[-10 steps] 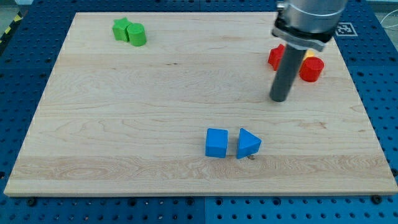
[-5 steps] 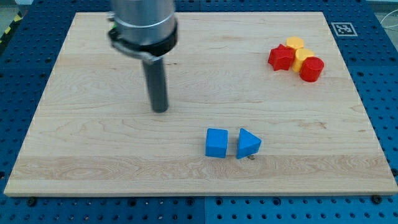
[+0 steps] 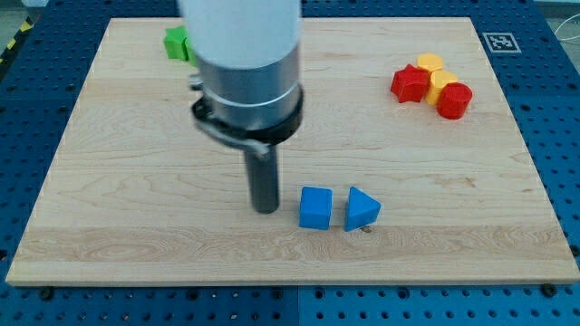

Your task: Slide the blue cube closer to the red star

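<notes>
The blue cube (image 3: 315,208) sits on the wooden board (image 3: 118,208) low in the middle. My tip (image 3: 265,209) stands just to its left, a small gap away. The red star (image 3: 409,84) lies at the view's upper right, far from the cube. The arm's grey body hangs above the rod and covers part of the board's upper middle.
A blue triangular block (image 3: 362,209) lies right beside the cube on its right. Two yellow blocks (image 3: 438,75) and a red cylinder (image 3: 454,100) cluster against the red star. A green block (image 3: 177,43) shows at the upper left, partly hidden by the arm.
My tip has swept from the upper right, near the red star, across to the left, then down to just left of the blue cube. No block has moved.
</notes>
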`<action>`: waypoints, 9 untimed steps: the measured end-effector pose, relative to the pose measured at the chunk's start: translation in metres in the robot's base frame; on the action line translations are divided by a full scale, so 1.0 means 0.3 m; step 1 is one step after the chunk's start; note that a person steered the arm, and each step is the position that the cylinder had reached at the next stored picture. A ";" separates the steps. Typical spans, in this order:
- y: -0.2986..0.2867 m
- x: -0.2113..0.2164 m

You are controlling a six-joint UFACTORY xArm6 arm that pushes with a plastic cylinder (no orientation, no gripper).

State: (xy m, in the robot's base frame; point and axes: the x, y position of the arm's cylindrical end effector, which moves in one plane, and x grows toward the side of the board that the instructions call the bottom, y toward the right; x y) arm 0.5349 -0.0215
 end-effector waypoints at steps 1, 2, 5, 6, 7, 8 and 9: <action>0.079 -0.007; 0.048 0.075; 0.244 0.038; 0.343 -0.033; 0.429 -0.097; 0.441 -0.189; 0.391 -0.276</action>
